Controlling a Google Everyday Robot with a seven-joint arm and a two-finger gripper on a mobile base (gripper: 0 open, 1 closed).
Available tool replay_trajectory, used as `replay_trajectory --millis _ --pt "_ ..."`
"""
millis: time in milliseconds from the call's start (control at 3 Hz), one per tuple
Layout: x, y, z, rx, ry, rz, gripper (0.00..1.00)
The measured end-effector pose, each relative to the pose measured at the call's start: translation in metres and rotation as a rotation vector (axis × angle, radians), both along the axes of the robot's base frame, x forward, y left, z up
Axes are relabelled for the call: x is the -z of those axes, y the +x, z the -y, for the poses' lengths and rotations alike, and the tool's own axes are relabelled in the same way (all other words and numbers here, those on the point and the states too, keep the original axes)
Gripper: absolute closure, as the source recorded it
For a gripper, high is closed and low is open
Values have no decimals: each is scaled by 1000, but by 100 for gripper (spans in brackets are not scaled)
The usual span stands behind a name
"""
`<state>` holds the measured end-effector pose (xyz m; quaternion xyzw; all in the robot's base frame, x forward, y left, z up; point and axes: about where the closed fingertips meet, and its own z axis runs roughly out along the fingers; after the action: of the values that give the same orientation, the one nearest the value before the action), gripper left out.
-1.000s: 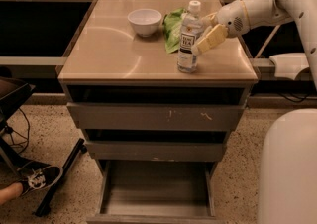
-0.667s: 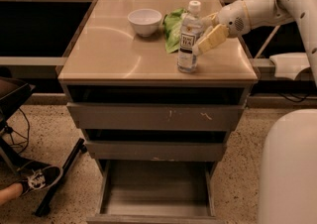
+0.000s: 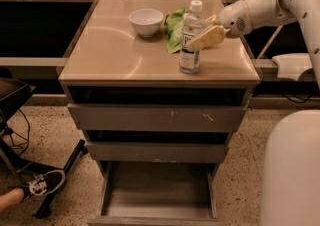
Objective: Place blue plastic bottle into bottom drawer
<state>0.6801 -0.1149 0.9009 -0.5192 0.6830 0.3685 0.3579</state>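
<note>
— Where is the claw sitting?

— It is hanging over the right end of the cabinet top, reaching in from the right on the white arm. Its yellowish tip is lying across the front of the blue plastic bottle at label height.

— Is it gripping the bottle?

— I am not managing to tell. It is pressing against the bottle or lying very close to it, and it is standing about half open, but whether it is clamping anything is not showing.

— And how is the bottle standing?

— Upright on the cabinet top, right at the claw's tip, with its white cap rising above the claw.

— What else is lying near the claw?

— A green bag is lying just beyond the bottle, on the side away from the claw. A white bowl is sitting farther out the same way, apart from the bottle.

— And the bottom drawer?

— It is standing pulled out, well below the claw and nearer the camera, under the top drawer front and the middle drawer front. Its grey floor is showing.
</note>
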Motion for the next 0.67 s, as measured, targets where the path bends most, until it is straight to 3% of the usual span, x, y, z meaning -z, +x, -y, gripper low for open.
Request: replay_trajectory --millis 667 --pt "0 0 0 0 0 0 89"
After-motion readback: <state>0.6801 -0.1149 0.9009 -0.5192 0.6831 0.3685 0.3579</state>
